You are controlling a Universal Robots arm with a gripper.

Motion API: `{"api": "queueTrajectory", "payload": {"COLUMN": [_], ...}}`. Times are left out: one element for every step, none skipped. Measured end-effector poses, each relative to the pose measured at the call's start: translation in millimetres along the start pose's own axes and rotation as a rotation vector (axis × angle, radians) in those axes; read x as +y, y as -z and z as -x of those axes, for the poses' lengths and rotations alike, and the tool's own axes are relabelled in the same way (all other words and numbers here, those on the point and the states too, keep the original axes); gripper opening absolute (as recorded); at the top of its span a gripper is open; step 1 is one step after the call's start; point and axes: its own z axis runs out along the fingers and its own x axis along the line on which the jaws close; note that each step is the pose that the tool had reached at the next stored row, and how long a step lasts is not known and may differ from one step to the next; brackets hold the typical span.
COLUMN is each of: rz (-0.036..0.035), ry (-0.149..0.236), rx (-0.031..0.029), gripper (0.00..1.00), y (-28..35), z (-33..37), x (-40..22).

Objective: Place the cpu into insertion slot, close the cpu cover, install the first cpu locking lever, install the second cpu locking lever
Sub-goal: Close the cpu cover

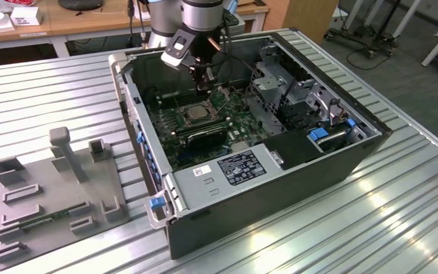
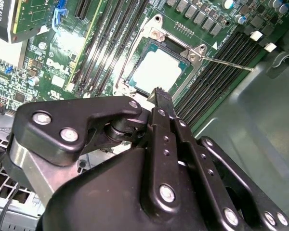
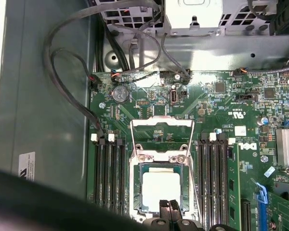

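Observation:
The cpu lies flat in the insertion slot on the green motherboard, its pale silver top showing in both wrist views and in the exterior view. The cpu cover, a silvery frame with a cut-out middle, appears swung back off the socket, with green board showing through it. A thin locking lever sticks out sideways from one corner of the socket. My gripper hangs inside the case just above the socket's edge, fingers shut together with nothing between them.
Long black memory slots flank the socket on both sides. Grey cables loop along the case wall. A metal drive cage fills the exterior view's right of the case. A grey fixture plate lies on the ribbed table.

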Motion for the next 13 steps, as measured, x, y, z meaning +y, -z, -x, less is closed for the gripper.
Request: {"api": "queueTrajectory", "payload": {"rz": [0.0000,0.0000,0.0000,0.0000,0.0000,0.0000,0.0001,0.0000,0.0000,0.0000,0.0001,0.0001,0.0001], "ry": [0.000,0.000,0.000,0.000,0.000,0.000,0.000,0.000,0.000,0.000,0.000,0.000,0.000], "rx": [0.0000,-0.0001,-0.0001,-0.0001,-0.0001,0.0000,0.0000,0.0000,0.0000,0.0000,0.0001,0.0001,0.0001], "gripper": [0.11,0.11,0.11,0.11,0.11,0.11,0.11,0.11,0.11,0.11,0.11,0.11,0.11], "y": [0.0,0.0,-0.1,-0.1,-0.2,-0.3,-0.4,-0.5,-0.6,-0.7,-0.7,-0.8,-0.9], "z": [0.0,0.0,0.0,-0.1,-0.1,-0.1,-0.1,-0.1,-0.1,-0.1,-0.1,-0.2,-0.2], "x": [0.3,0.7,1.4,2.5,4.2,5.9,7.6,9.3,10.9,12.4,13.9,15.2,16.0]}}
